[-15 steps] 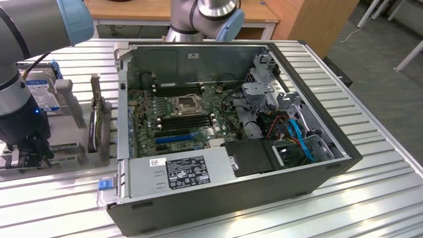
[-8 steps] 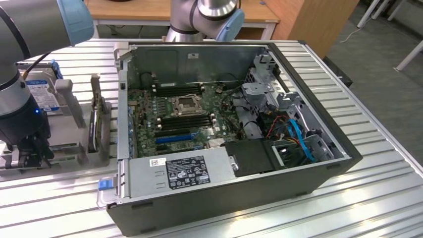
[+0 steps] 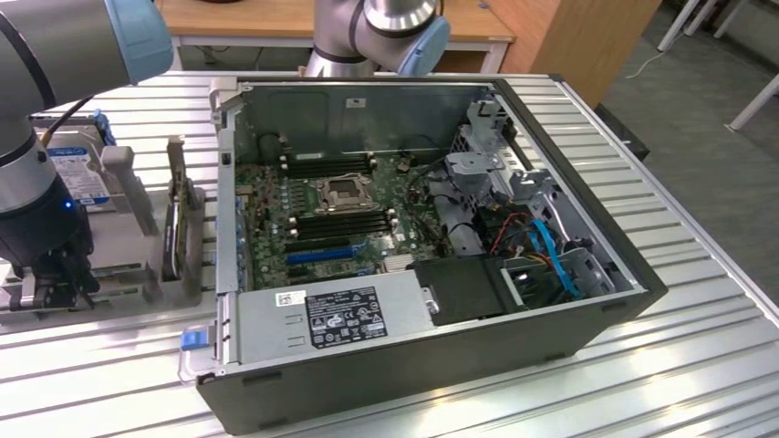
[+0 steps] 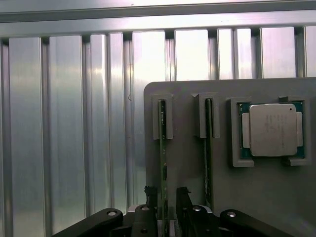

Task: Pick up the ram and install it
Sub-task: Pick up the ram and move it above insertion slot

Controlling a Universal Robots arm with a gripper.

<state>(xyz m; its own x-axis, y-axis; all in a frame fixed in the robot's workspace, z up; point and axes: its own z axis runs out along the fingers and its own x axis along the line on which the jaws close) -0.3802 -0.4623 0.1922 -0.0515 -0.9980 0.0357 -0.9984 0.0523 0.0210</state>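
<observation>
A black computer case (image 3: pixel 402 383) frames a green motherboard (image 3: pixel 274 196) with black and blue slots, bright blue cables (image 3: pixel 550 246) and a silver power supply (image 3: pixel 347 319) bearing a black-and-white label. The table (image 3: pixel 681 365) is silver metal, striped with parallel ribs. The robot arm (image 3: pixel 36 109) is grey with pale-blue caps; its gripper (image 4: pixel 165 195) is black. On the matte grey tray (image 4: pixel 256 197), the ram (image 4: pixel 162 143) shows a dark green edge, and the processor (image 4: pixel 273 129) is silver, rimmed in green. A blue latch (image 3: pixel 190 339) marks the case's corner.
</observation>
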